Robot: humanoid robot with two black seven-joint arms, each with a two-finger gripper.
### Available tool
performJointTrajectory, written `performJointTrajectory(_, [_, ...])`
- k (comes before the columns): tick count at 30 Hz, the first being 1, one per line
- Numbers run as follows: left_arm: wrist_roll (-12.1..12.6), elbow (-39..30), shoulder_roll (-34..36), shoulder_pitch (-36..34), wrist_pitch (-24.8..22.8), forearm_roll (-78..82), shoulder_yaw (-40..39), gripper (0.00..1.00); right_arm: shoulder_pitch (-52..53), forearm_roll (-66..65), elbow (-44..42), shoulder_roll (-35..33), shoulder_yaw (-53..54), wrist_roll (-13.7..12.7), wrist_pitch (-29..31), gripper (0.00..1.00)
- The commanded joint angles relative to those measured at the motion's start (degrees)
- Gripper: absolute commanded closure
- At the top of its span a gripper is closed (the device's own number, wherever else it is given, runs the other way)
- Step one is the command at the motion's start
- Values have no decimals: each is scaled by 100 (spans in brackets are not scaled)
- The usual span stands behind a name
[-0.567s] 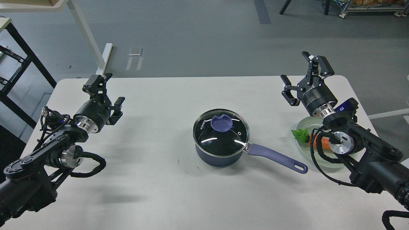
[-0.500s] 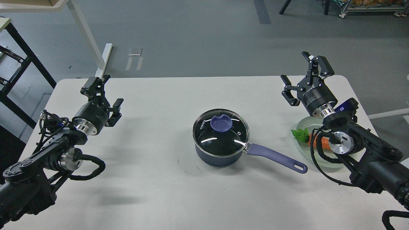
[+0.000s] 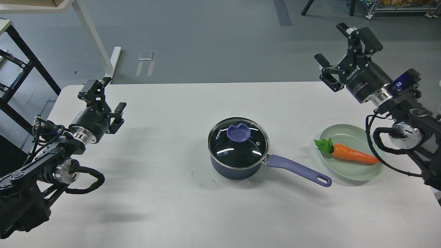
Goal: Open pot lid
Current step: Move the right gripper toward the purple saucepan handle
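Here the lid (image 3: 237,139) sits closed, both claws well apart.

Left arm reaching in low from the left, left gripper (image 3: 103,97) fingers spread, right arm raised at far right, right gripper (image 3: 344,51) fingers spread, both empty

The pot lid (image 3: 237,139) is seen to be clear, glossy glass rimmed in bright metal, with a matt purple plastic knob (image 3: 238,132). The pot (image 3: 234,170) is finished in smooth dark blue enamel, its handle (image 3: 298,170) in matt purple plastic. The table (image 3: 172,206) is smooth, matt white. The plate (image 3: 358,172) looks glossy pale green; the carrot (image 3: 351,155) appears plastic.
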Motion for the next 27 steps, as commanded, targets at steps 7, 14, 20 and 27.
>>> performJointTrajectory(7, [-7, -261, -5, -224, -47, 8, 7, 1, 263, -4772, 2098, -1451, -173, 1, 6, 0])
performJointTrajectory(14, [-7, -464, 13, -215, -30, 43, 7, 1, 272, -7674, 2574, -1513, -1456, 1, -20, 0])
performJointTrajectory(20, [-7, -657, 118, -189, -21, 43, 7, 1, 307, -8784, 2556, -1276, -1941, 1, -55, 0])
performJointTrajectory(27, [-7, -692, 110, -189, 5, 43, 7, 1, 421, -8942, 2460, -1179, -2274, 1, -55, 2])
